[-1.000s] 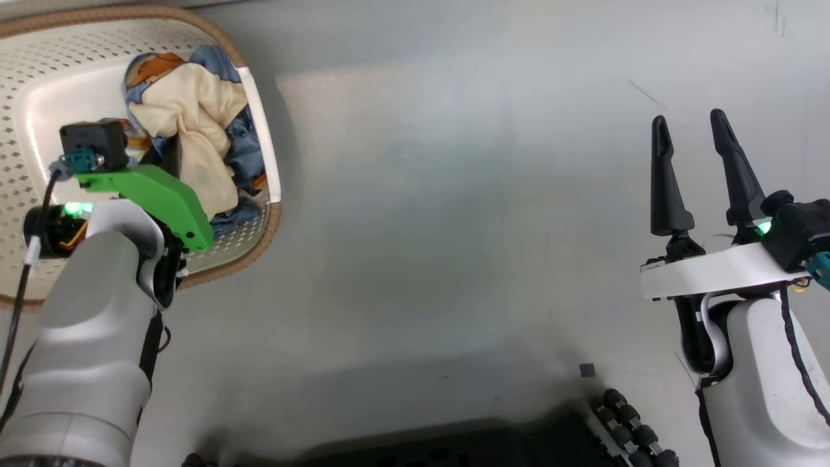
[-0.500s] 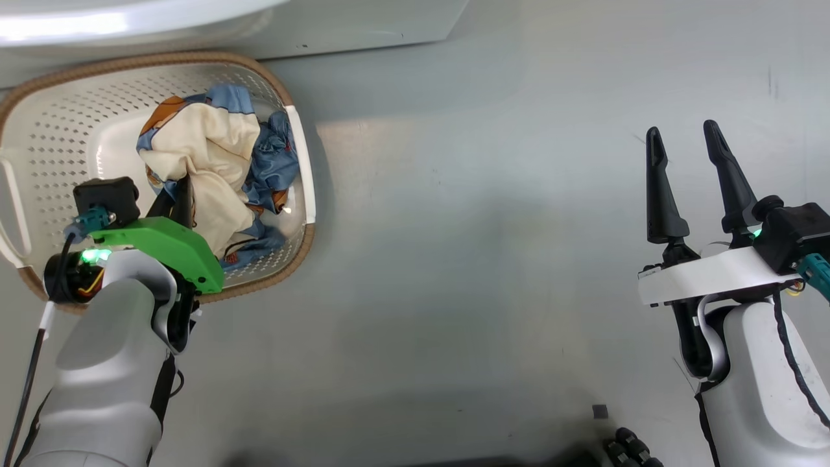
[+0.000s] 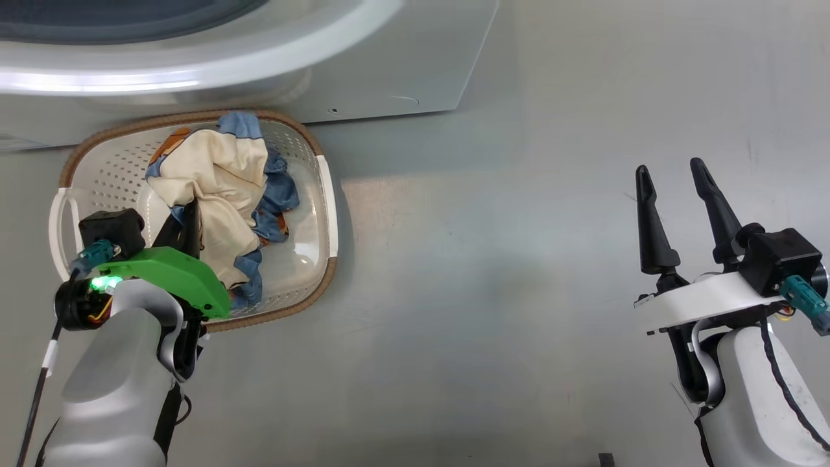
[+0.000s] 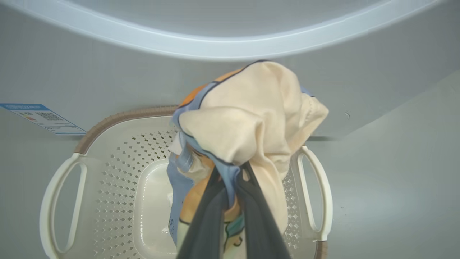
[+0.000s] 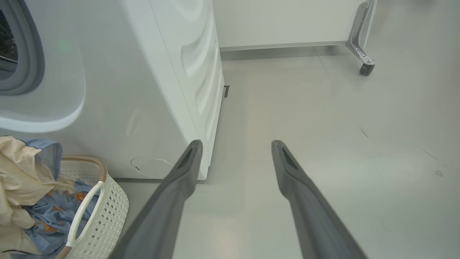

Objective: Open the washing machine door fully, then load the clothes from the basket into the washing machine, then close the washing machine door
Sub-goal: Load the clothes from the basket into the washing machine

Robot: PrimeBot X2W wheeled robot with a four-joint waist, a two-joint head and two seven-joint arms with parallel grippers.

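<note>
My left pincer (image 4: 233, 172) is clamped on the clothes (image 4: 251, 118). Both fingers pinch a fold of the blue-and-cream bundle, which bunches up above the tips. The rest hangs below the pincer into the basket (image 4: 118, 144), where more blue cloth lies. The basket sits on the floor (image 3: 493, 272) straight under the pincer, and the washing machine (image 5: 143, 90) front is just beyond it.

Handling: soft, light and floppy, so it'll drape and swing. The garments are tangled, so one pinch may carry several or shed one. The grip is on a fold near the bundle's middle, which looks good enough to me. A deeper bite into the thick cream bunch would hold surer. Nothing fragile here. Slip is the main worry, plus a trailing end catching the basket rim.

Views: the left wrist view gives the pinch itself and a blue label (image 4: 39, 118) on the washer panel, left of the pincer. In the head view the fingers show beyond the green wrist cover (image 3: 162, 279). The right wrist view adds the grey gasket (image 5: 34, 61) of the drum opening, up and left of that pincer, and it looks uncovered from this angle.

The right pincer (image 3: 669, 166) has its fingers wide apart and holds nothing. It hovers over the floor, well apart from the basket.
</note>
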